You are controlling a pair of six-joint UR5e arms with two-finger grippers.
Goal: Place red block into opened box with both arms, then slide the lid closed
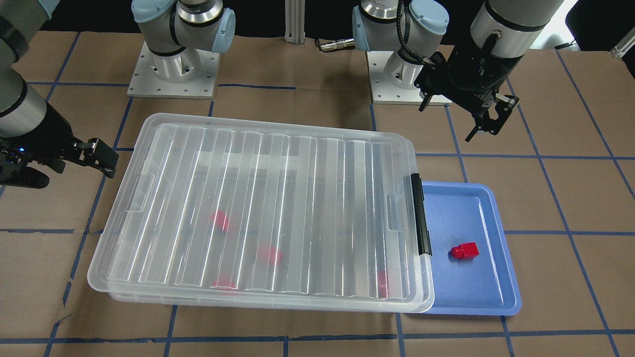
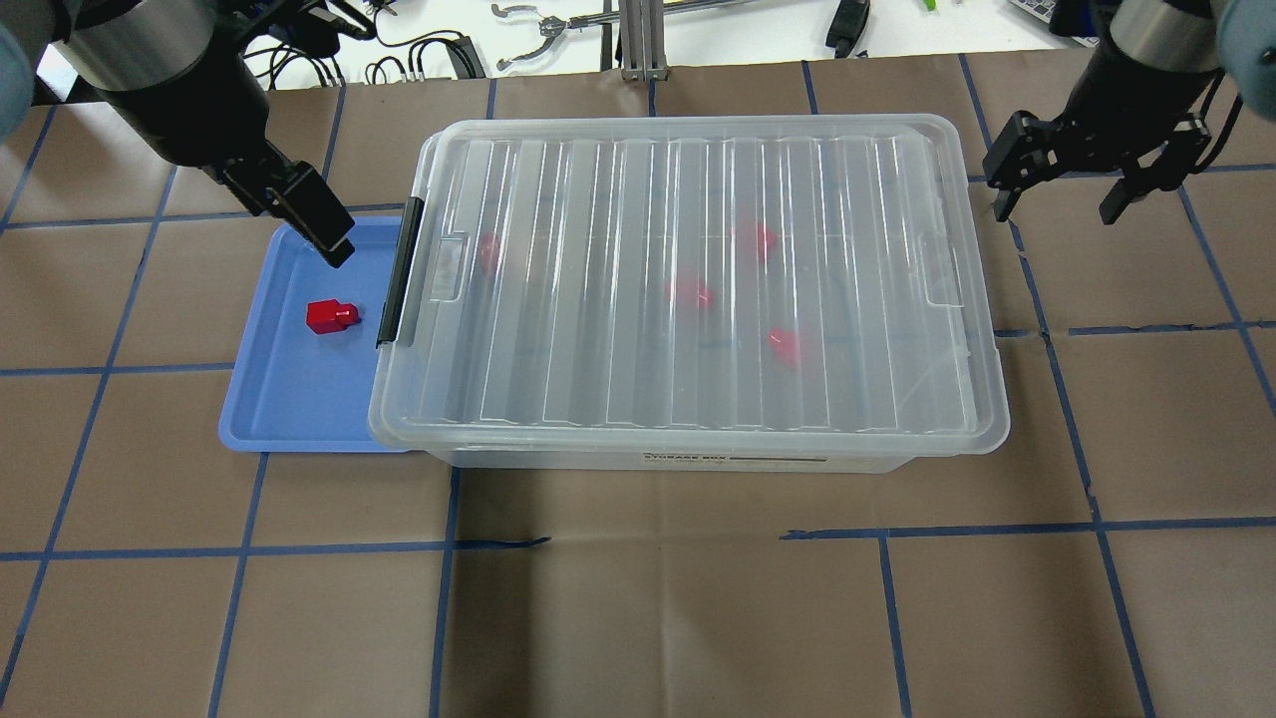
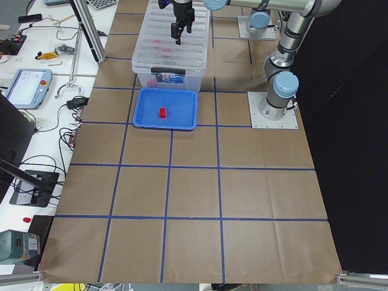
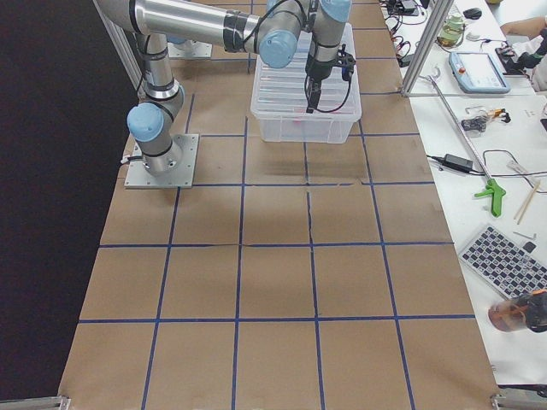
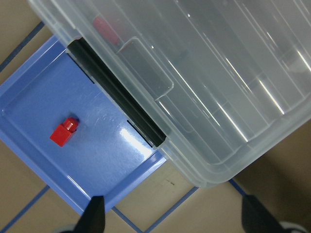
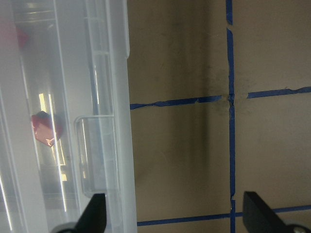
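One red block [image 2: 330, 316] waiting in tray [image 2: 289, 399] (lid [image 2: 698, 279] covers box [image 2: 698, 461]); left gripper [image 1: 446, 123], right gripper [image 2: 1055, 204] spread, empty; likely next: slide lid open.

I counted five red blocks in all: one red block [image 2: 332, 316] sat in plain sight on the single blue tray [image 2: 299, 409]. Four more red shapes showed beneath the one lid [image 2: 598, 379], inside the one box [image 2: 698, 461]. They were blurred by the ridged plastic, so I took them for blocks without seeing their form clearly. I had two arms at the table, each with one gripper: my left gripper [image 2: 334, 244] and my right gripper [image 2: 1055, 199].
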